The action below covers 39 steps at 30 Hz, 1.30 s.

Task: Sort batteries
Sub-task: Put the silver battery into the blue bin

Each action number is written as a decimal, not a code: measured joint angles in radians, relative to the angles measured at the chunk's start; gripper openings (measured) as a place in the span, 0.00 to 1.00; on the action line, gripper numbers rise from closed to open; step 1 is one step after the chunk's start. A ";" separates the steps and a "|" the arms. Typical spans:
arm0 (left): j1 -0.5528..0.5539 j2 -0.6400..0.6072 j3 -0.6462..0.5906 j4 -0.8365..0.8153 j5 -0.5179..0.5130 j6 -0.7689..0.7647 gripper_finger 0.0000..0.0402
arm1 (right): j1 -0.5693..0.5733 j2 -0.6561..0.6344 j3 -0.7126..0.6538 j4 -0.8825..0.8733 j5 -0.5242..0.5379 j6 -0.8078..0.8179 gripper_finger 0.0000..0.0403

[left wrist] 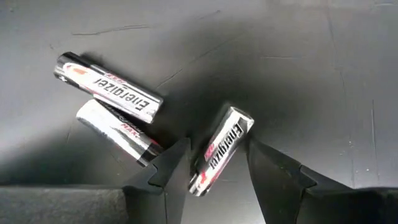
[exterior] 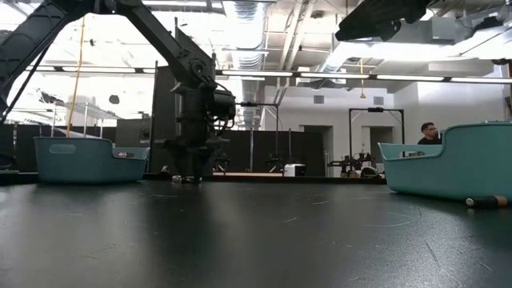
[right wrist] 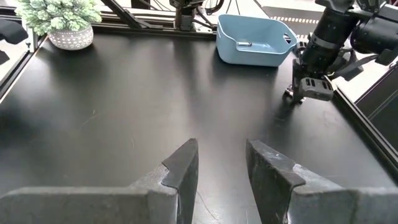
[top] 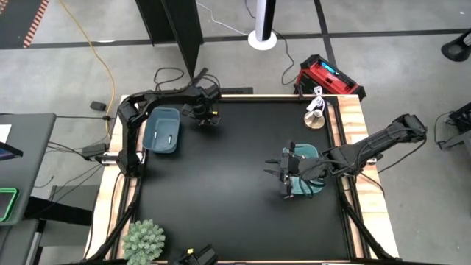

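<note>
In the left wrist view, three silver-and-dark batteries lie on the black table. One battery (left wrist: 221, 152) lies between the fingers of my open left gripper (left wrist: 217, 146), which stand on either side of it. The other two batteries (left wrist: 109, 87) (left wrist: 118, 132) lie side by side just beyond. My left gripper (top: 207, 118) is low at the table's far left, beside the left teal bin (top: 163, 130). That bin holds small whitish batteries (top: 168, 137). My right gripper (right wrist: 222, 149) is open and holds nothing. It hovers at the right teal bin (top: 307, 173). Another dark battery (exterior: 486, 201) lies on the table by that bin.
A potted plant (top: 143, 239) stands at the table's near left corner. A small round object (top: 316, 118) sits at the far right corner. Bare black tabletop (top: 228, 184) stretches between the two bins. A person (exterior: 429, 134) is in the room behind.
</note>
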State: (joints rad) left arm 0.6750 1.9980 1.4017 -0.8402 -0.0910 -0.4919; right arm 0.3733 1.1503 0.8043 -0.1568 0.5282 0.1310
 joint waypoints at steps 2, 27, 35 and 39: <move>0.001 0.000 0.000 0.000 0.000 0.003 0.38 | 0.000 0.000 0.000 0.000 0.000 0.000 0.37; -0.070 -0.002 0.001 -0.005 0.072 0.093 0.08 | 0.000 0.000 0.000 0.000 0.000 0.000 0.37; -0.098 -0.001 0.012 -0.008 0.077 0.091 0.08 | 0.000 0.000 0.000 0.001 0.000 0.000 0.37; -0.120 -0.001 0.037 -0.007 0.091 0.097 0.08 | 0.000 0.000 0.000 0.001 0.000 0.000 0.37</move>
State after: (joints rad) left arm 0.5554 1.9972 1.4391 -0.8471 -0.0002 -0.3948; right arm 0.3733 1.1503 0.8043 -0.1562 0.5282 0.1314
